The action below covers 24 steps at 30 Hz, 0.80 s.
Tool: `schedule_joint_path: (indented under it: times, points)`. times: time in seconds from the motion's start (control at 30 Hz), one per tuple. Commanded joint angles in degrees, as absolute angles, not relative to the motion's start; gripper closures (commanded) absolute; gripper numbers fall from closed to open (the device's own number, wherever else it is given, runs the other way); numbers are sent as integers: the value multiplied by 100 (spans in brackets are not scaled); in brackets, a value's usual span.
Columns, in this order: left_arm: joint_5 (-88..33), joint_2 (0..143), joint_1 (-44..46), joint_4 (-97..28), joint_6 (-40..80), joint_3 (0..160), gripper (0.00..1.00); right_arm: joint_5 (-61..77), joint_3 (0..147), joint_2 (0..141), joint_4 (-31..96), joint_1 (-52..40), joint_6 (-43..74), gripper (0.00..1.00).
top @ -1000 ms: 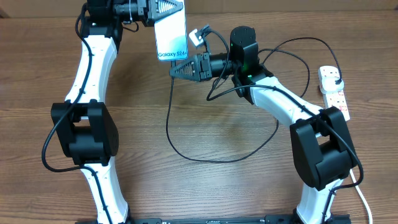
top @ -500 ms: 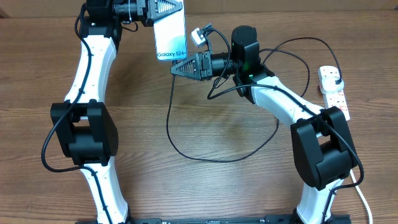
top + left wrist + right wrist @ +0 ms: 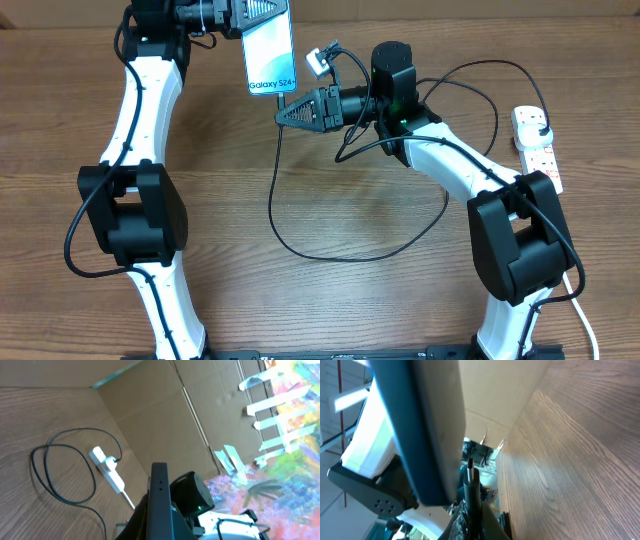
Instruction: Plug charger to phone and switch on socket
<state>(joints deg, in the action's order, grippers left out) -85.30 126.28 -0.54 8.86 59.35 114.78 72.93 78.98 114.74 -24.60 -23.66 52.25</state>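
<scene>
One phone, its light blue screen reading "Galaxy S24", hangs above the far side of the wooden table, clamped at its top end by the left gripper, whose fingers are closed on it. Just to the phone's lower right, the right gripper points leftward, its jaws pinched on the connector end of the charger. The right wrist view shows the slim connector tip standing up from between the fingers, close beside the phone's teal edge but apart from it. From that gripper the thin black cable drops to the tabletop, sweeps in a wide loop across the middle of the table and runs back toward the right. There its white plug head sits in the far outlet of the socket, a white power strip lying near the right edge, well apart from the phone. A thick white cord trails from the strip toward the near edge. Behind the scene, the left wrist view shows a brown cardboard wall.
</scene>
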Motion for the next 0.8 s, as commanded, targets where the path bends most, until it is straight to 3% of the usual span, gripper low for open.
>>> schedule_joint_path:
  times: [0.0, 0.77]
  points:
    - [-8291, 12599, -84, 928, 5826, 11548, 93, 7529, 8016, 11489, -2491, -2364, 5048, 96]
    - [-8523, 12602, 121, 882, 5610, 11548, 96, 7526, 8016, 11489, -2515, -2362, 4958, 96]
